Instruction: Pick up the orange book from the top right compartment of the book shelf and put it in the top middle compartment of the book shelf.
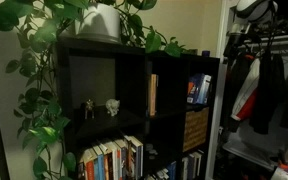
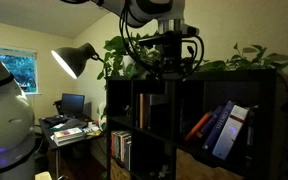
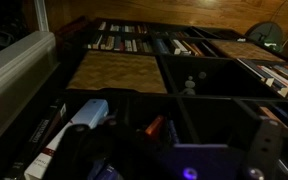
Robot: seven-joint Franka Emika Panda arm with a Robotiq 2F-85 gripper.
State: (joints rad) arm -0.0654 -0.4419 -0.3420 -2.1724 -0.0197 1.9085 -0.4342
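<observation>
The black book shelf shows in both exterior views, with green vine on top. The orange book leans against blue-and-white books in the top right compartment. It also shows in the wrist view as a small orange sliver. The top middle compartment holds a thin tan upright book. My gripper hangs in front of the shelf's top edge, above and apart from the orange book. Its dark fingers stand wide apart in the wrist view, open and empty.
Two small figurines stand in the wider-looking cubby. A woven tan basket fills the cubby under the blue-and-white books. Rows of books fill lower cubbies. A white plant pot sits on top. A lamp and a desk stand beside the shelf.
</observation>
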